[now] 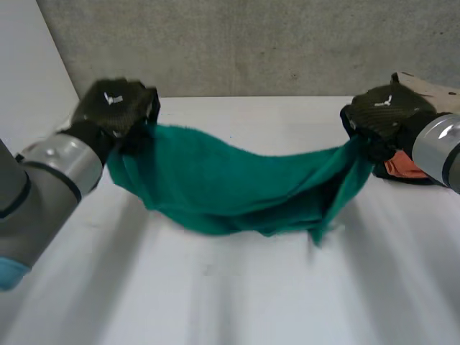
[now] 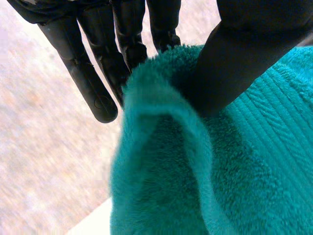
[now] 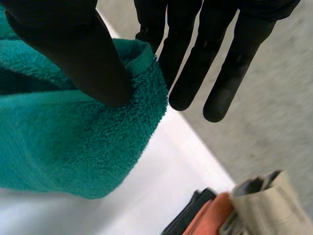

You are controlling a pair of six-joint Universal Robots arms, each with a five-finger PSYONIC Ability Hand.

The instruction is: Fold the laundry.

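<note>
White table [image 1: 237,302]: the largest item, taking up the near and middle ground of the head view, with bare surface below the cloth.

Grey wall [image 1: 251,43]: rough and concrete-like, standing behind the table's far edge.

Green towel [image 1: 230,187]: thick terry, one piece. It is strung between the two hands above the far half of the table, raised at both ends and sagging in the middle, with loose folds and a short tail hanging toward the right end. Whether the lowest fold touches the table cannot be told.

Left arm [image 1: 43,180]: grey, with a light-blue cap at its near end. It reaches in from the near left.

Right arm [image 1: 442,147]: grey, entering from the right edge.

Left hand [image 1: 115,104]: black, at the towel's left end. Its wrist view shows the thumb [image 2: 244,58] pressed down on a bunched edge of the pile, clamping it against the straight fingers [image 2: 88,83] behind. The hand is grasping the towel.

Right hand [image 1: 384,115]: black, at the towel's right end. Its wrist view shows the thumb [image 3: 83,54] bearing on the hemmed corner, with the fingers [image 3: 225,73] straight behind it. The corner is pinched between them.

Beige object [image 1: 431,88]: just beyond the right hand at the table's far right. Its kind is unclear.

Orange and black item [image 1: 402,167]: small, lying on the table just beside and below the right hand.
</note>
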